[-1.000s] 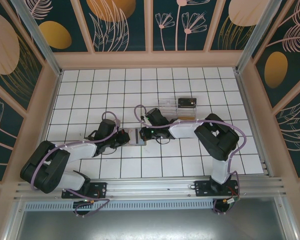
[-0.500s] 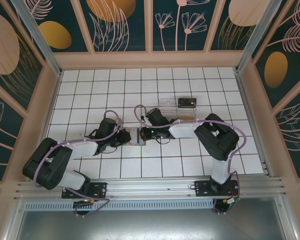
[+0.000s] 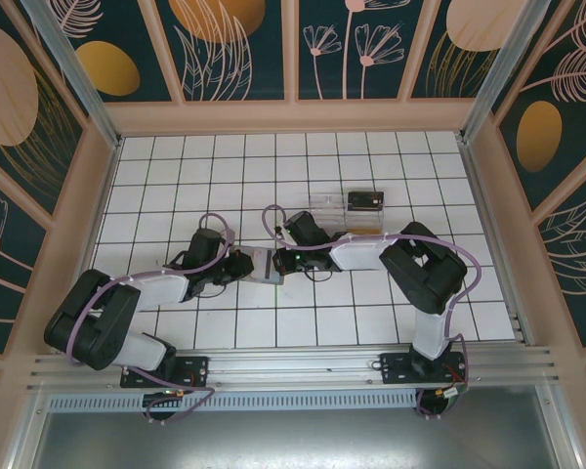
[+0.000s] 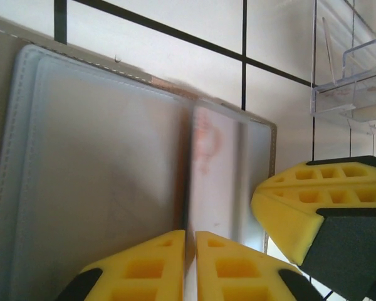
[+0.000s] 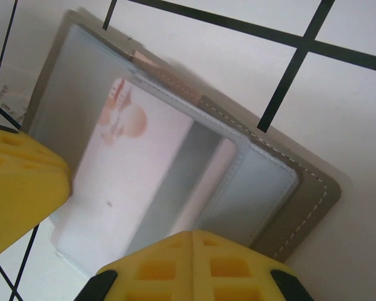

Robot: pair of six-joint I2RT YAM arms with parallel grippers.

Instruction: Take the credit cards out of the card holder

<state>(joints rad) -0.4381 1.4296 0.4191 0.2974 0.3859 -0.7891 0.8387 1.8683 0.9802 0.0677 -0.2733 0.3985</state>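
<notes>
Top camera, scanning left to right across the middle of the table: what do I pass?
left gripper → card holder → right gripper → clear tray → dark card

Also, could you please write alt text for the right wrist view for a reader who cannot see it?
An open grey card holder lies on a white tiled table, with a pale card bearing a reddish mark lying across its blue-grey inside. The right end effector, yellow and shut, sits at the bottom edge, and another yellow fingertip shows at the left edge.
</notes>
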